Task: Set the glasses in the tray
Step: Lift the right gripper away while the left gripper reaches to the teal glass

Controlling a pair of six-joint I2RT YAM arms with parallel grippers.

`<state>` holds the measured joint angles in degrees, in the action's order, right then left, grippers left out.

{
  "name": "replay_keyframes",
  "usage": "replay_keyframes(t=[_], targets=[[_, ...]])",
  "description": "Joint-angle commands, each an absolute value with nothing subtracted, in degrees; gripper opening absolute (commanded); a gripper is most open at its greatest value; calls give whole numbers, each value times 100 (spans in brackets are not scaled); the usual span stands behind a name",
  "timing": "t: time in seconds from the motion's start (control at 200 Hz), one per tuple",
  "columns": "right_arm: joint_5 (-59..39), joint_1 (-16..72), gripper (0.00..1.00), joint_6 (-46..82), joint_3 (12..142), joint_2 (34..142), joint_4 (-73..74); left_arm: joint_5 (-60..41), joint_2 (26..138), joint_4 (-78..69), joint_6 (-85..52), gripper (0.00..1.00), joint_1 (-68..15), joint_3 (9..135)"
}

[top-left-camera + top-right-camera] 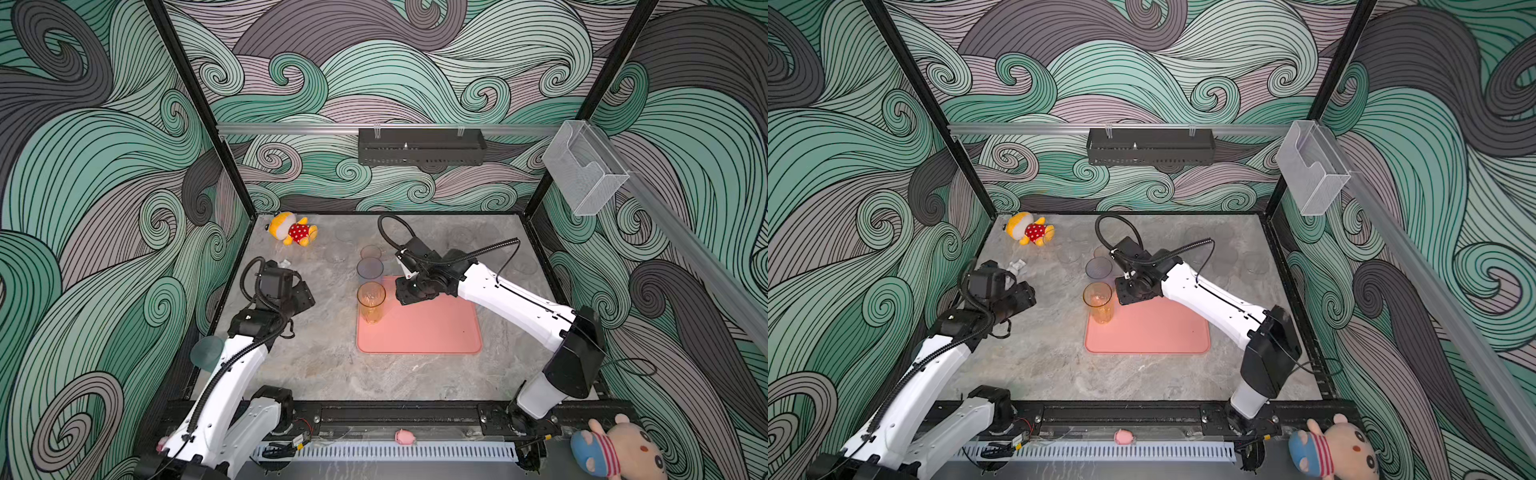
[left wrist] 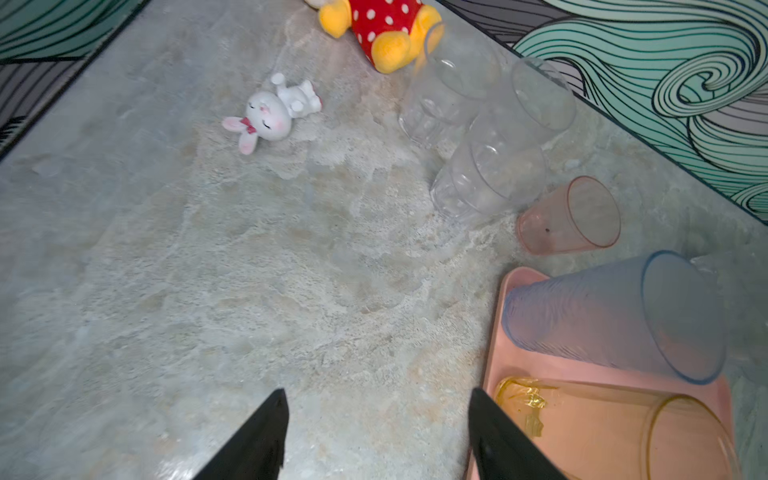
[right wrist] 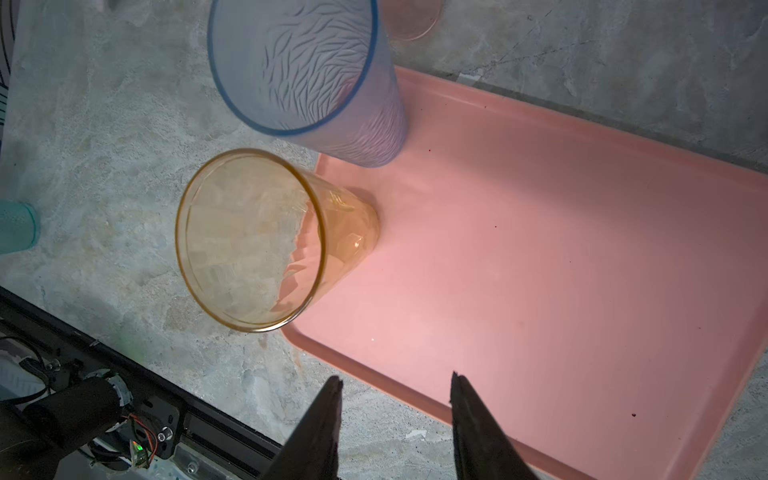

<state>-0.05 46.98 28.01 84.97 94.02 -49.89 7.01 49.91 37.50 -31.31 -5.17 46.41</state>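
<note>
My left fingers (image 2: 257,436) are spread apart with nothing between them, over bare tabletop (image 2: 208,270) to the left of the tray (image 2: 496,349). My right fingers (image 3: 320,432) are apart too and hold nothing. They hang above the tray's edge, just beside the orange glass (image 3: 249,241).

In both top views, three tinted glasses form a row running away from the camera along the tray's (image 1: 436,332) left side. The orange glass (image 1: 371,301) stands on the tray at its left edge. The blue glass (image 1: 370,269) stands on the far left corner. The pink glass (image 1: 370,252) sits on the tabletop just past that corner. All three are upright, mouths up, long axes vertical.

The top views hardly show the clear glasses. My left wrist view does: three clear glasses (image 2: 486,174) stand huddled together near the back wall, beside the pink glass (image 2: 569,216). It also shows the white rabbit figurine (image 2: 270,112) lying on its back near the yellow plush (image 2: 386,29) in the red spotted dress.

Only my right wrist view shows the wavy ribbing on the blue glass (image 3: 299,70). It also catches a teal glass (image 3: 16,226) at the picture's edge, well apart from the tray (image 3: 540,249). In a top view the teal glass (image 1: 207,353) stands by my left arm at the tabletop's side.
</note>
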Motion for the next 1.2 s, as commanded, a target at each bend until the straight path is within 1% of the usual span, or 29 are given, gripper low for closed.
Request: replay_keyframes(t=[0.0, 0.11, 0.18, 0.27, 0.345, 0.45, 0.53, 0.715, 0.825, 0.96, 1.066, 1.196], targets=[[-197, 4552, 44, 2860, 8213, 9118, -4662, 634, 4966, 4725, -2579, 70, 163, 5205], [-300, 4431, 44, 2859, 7842, 8938, -4495, 858, 5020, 4941, -2452, 71, 838, 5376], [-377, 4345, 44, 2865, 7633, 8834, -4405, 1275, 5014, 4983, -2585, 74, 913, 5414], [-453, 4251, 44, 2830, 7439, 8722, -4351, 1703, 4986, 5025, -2877, 75, 1183, 5419], [-498, 4195, 47, 2744, 7311, 8625, -4318, 2119, 4931, 5128, -3067, 77, 1375, 5449], [-547, 4148, 52, 2653, 7169, 8518, -4246, 3135, 4875, 5381, -3421, 80, 1476, 5472], [-591, 4107, 52, 2645, 7097, 8479, -4192, 3487, 4902, 5315, -3418, 81, 1537, 5402], [-757, 4083, 52, 2707, 7075, 8500, -4093, 3217, 5151, 4797, -3415, 80, 1802, 5098], [-721, 4072, 52, 2713, 7049, 8415, -4102, 2916, 5373, 4647, -3500, 78, 2170, 4957], [-689, 4044, 52, 2759, 7031, 8324, -4096, 3050, 5572, 4611, -3612, 75, 2346, 4971], [-693, 4045, 52, 2777, 7014, 8323, -4094, 3053, 5775, 4724, -3803, 71, 2527, 5013], [-693, 4044, 51, 2793, 6981, 8325, -4083, 2602, 5848, 4604, -3958, 66, 2739, 4829]])
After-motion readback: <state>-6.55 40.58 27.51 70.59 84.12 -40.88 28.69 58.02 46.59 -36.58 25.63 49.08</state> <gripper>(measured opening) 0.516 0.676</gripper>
